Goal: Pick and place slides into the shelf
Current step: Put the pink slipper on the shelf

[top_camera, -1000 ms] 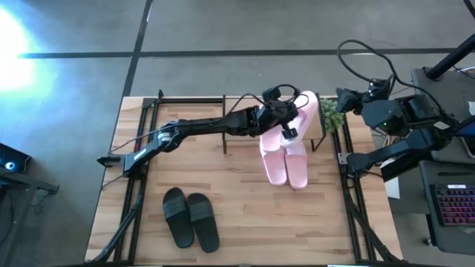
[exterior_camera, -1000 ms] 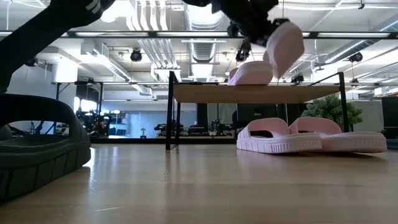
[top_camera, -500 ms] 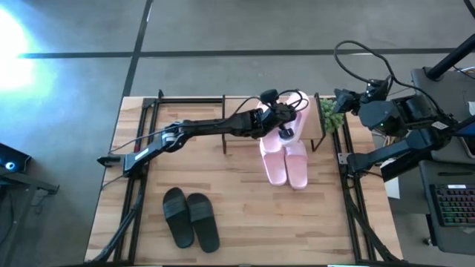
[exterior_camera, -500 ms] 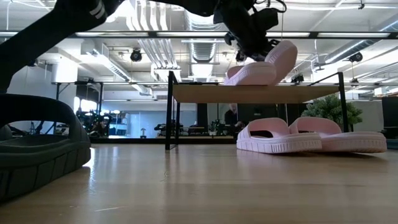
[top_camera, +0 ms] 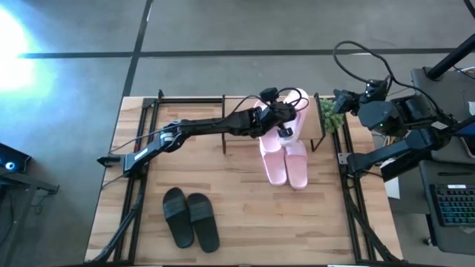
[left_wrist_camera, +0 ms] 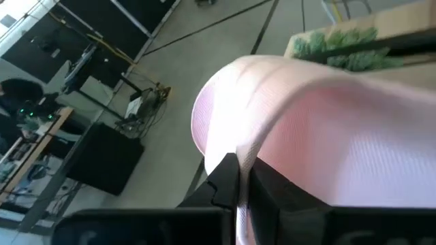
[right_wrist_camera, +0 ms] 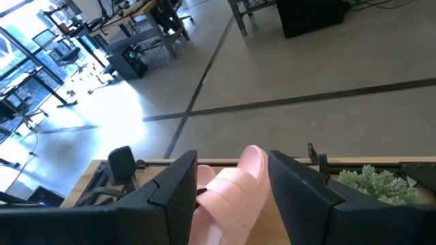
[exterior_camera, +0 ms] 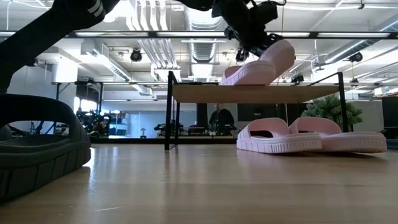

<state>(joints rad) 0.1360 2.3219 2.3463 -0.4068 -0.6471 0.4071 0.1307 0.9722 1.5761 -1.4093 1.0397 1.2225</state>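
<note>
Six slides in all, if the pink stack on the shelf (exterior_camera: 205, 93) counts as two. One pink slide (exterior_camera: 264, 59) pinched by its strap in the closed fingers of the left gripper (top_camera: 284, 119), tilted, lower edge touching a second pink slide (exterior_camera: 239, 76) lying flat on the shelf's top board. Same held slide seen huge in the left wrist view, strap clamped between the two dark fingers (left_wrist_camera: 228, 184). Another pink pair (top_camera: 286, 165) side by side on the wooden surface (top_camera: 245, 222), partly under the front edge of the shelf. Black pair (top_camera: 191, 216) near the front of the surface, well apart from the shelf, toward the left arm's side; one black slide (exterior_camera: 37, 146) filling the near left of the low view. Small green plant (top_camera: 330, 115) beside the shelf's right end. Right gripper (top_camera: 343, 100) off the right edge of the surface near the plant, fingers (right_wrist_camera: 177, 194) partly open, nothing between them, pointed toward the pink slide on the shelf.
</note>
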